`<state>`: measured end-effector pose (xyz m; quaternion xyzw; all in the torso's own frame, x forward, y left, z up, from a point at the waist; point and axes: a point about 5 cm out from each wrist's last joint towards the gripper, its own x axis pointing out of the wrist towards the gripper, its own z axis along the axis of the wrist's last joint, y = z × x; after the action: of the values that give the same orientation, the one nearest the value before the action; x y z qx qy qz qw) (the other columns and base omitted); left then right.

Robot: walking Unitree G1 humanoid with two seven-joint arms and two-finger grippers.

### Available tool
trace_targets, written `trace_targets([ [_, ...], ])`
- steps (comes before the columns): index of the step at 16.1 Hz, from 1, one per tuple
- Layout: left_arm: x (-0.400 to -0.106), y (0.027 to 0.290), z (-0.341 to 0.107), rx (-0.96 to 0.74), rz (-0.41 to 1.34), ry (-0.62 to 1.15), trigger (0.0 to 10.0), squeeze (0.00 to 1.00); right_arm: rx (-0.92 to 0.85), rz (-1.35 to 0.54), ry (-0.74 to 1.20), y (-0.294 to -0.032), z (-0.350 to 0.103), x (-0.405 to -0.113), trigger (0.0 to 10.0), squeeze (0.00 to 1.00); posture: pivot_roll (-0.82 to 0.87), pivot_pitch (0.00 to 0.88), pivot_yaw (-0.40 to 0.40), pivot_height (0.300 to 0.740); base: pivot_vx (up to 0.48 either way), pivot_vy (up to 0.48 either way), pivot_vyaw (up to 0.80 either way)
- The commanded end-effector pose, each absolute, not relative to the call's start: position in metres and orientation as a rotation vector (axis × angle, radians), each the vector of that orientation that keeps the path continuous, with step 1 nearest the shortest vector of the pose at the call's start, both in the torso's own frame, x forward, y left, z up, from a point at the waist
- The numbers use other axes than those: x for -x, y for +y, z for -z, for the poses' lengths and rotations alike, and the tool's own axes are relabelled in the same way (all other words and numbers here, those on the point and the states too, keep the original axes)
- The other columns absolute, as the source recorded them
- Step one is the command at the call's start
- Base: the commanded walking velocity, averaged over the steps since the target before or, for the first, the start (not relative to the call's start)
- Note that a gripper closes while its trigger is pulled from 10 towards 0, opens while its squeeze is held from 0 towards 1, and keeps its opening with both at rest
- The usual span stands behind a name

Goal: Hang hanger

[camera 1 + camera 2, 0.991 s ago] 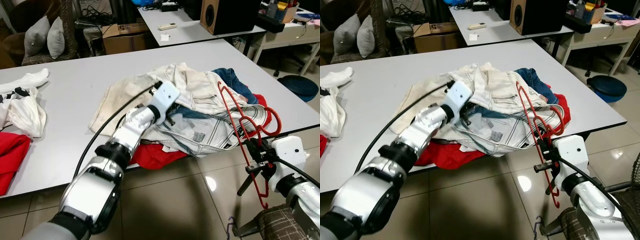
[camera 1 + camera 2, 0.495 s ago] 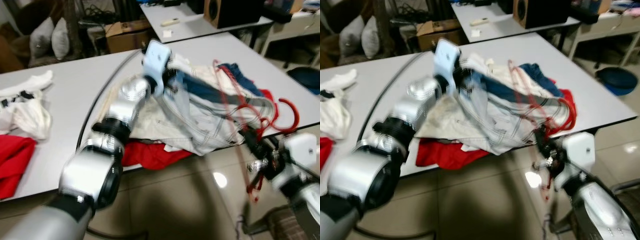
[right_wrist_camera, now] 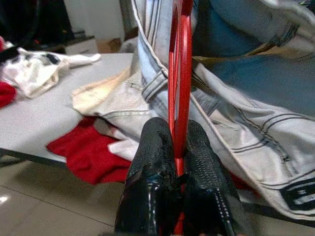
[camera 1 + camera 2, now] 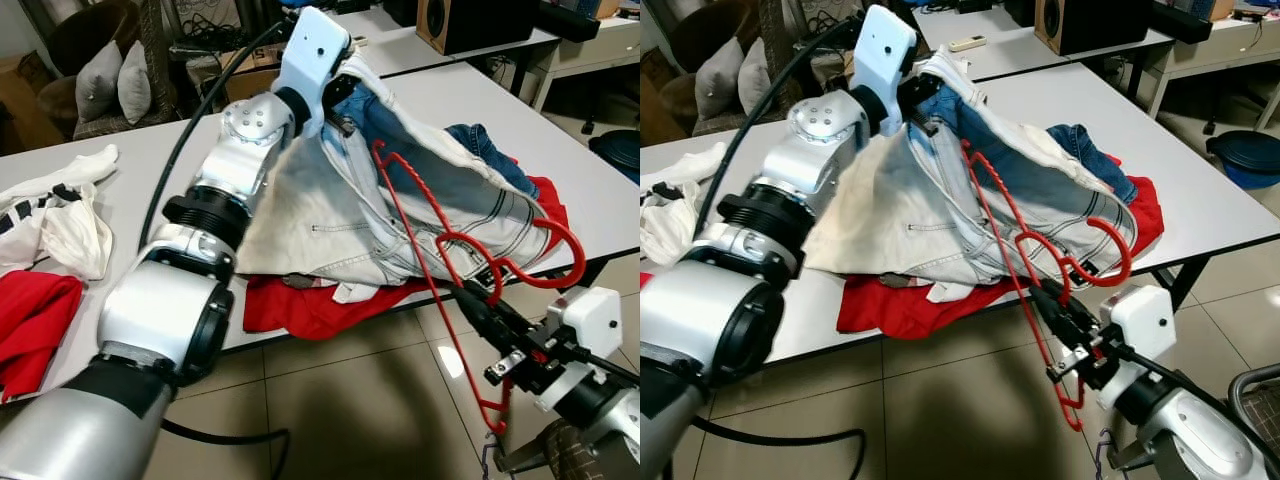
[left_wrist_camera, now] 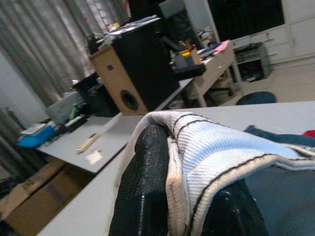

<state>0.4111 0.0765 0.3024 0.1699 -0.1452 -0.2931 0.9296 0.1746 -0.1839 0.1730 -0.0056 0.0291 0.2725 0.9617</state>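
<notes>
Left eye view: grey bench (image 4: pixel 150 170) w/ clothes pile, cluttered office room behind. My left tool (image 4: pixel 335 95) is clamped on the pale denim jeans (image 4: pixel 330 205), lifted above the bench. Right tool (image 4: pixel 480 305), off the bench's near edge, is pinched tight on the red hanger (image 4: pixel 420 240), poking toward the jeans. Risk: hanger snags fabric or twists in my grip.

At upper centre the left gripper (image 4: pixel 340 100) lifts pale jeans (image 4: pixel 400 210) off the table (image 4: pixel 150 200), while the right gripper (image 4: pixel 478 305) at lower right clamps a red hanger (image 4: pixel 455 240).
</notes>
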Motion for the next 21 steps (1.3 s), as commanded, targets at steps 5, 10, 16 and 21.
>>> trace_targets([
  [5,-0.398,0.163,-0.321,-0.302,0.434,-0.35,0.0,0.0,-0.226,-0.603,-0.175,-0.168,-0.213,-0.183,10.0,0.0,-0.08,0.0,0.15,0.74,0.0,0.0,0.0],
  [10,-0.334,0.208,-0.352,-0.26,0.253,-0.501,0.0,0.0,-0.336,-0.603,-0.222,-0.162,-0.221,-0.21,10.0,0.0,0.05,0.0,0.043,0.74,0.0,0.0,0.0],
  [16,-0.315,0.161,-0.261,-0.135,0.324,-0.225,10.0,0.0,-0.304,-0.426,-0.141,-0.164,-0.206,-0.232,10.0,0.0,0.05,0.0,0.045,0.74,0.0,0.0,0.0],
  [21,-0.303,0.15,-0.213,-0.116,0.307,-0.058,10.0,0.0,-0.248,-0.386,-0.03,-0.154,-0.183,-0.221,10.0,0.0,0.02,0.0,0.069,0.74,-0.2,0.0,0.0],
])
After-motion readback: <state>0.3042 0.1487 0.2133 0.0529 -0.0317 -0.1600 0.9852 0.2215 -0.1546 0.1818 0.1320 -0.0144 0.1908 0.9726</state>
